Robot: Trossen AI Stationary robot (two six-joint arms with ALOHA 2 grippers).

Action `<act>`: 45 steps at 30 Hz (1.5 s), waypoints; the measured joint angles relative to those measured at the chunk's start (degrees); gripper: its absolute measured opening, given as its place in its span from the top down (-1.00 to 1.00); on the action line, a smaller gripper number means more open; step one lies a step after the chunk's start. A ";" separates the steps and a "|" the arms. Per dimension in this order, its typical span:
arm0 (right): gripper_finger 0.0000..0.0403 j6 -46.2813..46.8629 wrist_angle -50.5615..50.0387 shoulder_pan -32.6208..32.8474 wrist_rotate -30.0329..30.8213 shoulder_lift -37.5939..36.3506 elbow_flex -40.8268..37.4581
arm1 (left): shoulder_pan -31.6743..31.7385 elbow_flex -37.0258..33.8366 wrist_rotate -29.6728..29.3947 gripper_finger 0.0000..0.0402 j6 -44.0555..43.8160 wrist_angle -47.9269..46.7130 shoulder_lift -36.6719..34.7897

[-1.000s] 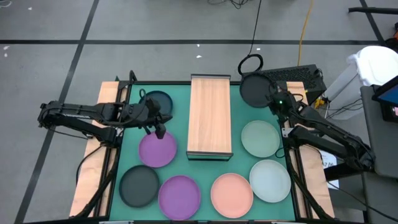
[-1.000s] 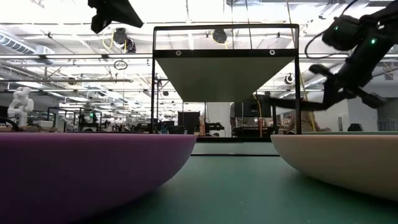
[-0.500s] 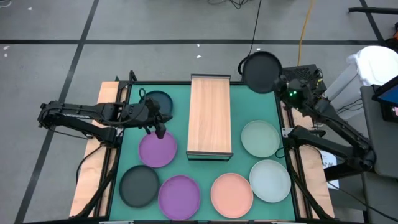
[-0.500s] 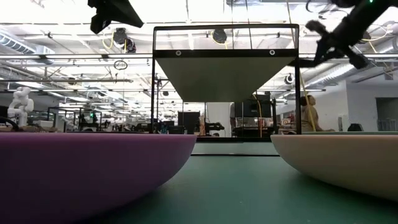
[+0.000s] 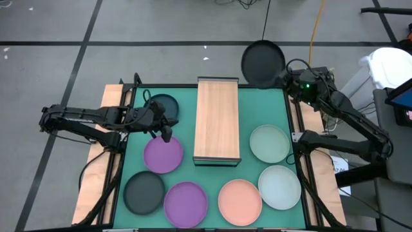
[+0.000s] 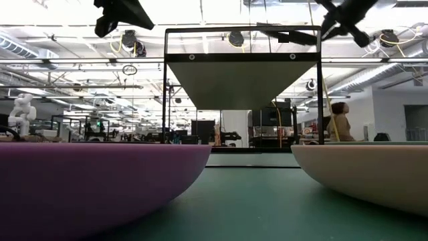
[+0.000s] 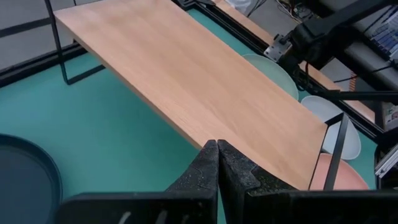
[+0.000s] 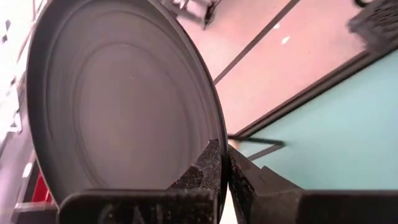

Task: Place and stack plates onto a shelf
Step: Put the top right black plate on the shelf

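My right gripper [image 5: 284, 76] is shut on a dark grey plate [image 5: 262, 62], held high over the table's far right corner; the plate also shows in the low view [image 6: 289, 35] and the right wrist view [image 8: 118, 106]. The wooden shelf [image 5: 217, 119] stands bare on thin black legs at the mat's middle. My left gripper [image 5: 165, 136] is shut and empty, up over the far rim of a purple plate [image 5: 162, 155]. Another dark plate [image 5: 163, 106], a dark grey [image 5: 144, 193], a purple [image 5: 185, 203], a pink [image 5: 239, 201], a whitish-blue [image 5: 279, 187] and a pale green plate [image 5: 269, 143] lie flat on the mat. My right gripper pinches the dark grey plate's rim [image 8: 213, 132] between its two fingers, one finger on the plate's upper face and one beneath. The fingers come from the table's right. The plate reaches out beyond the fingertips toward the left, lifted clear and slightly tilted.
The green mat [image 5: 248, 106] covers the table between wooden side boards. The shelf's black wire frame [image 6: 242, 30] stands in the middle of the low view. Bare mat lies on both sides of the shelf at the far end. A person shows far off in the room [image 6: 340, 120].
My right gripper has risen with the dark grey plate and gone toward the table's far edge. The plate has left the mat's far right corner and now hangs clear, higher than the shelf top.
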 joint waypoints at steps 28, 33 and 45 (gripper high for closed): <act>1.00 1.21 12.00 15.82 -3.64 20.26 3.18 | -0.05 0.00 0.31 0.99 -2.68 0.00 0.00; 1.00 0.88 12.98 15.96 -6.12 23.71 3.18 | -0.11 0.00 0.48 0.99 -1.85 0.00 0.00; 0.99 -0.52 13.27 15.93 -6.32 28.72 3.18 | -0.11 0.00 0.49 0.99 -0.83 0.00 0.00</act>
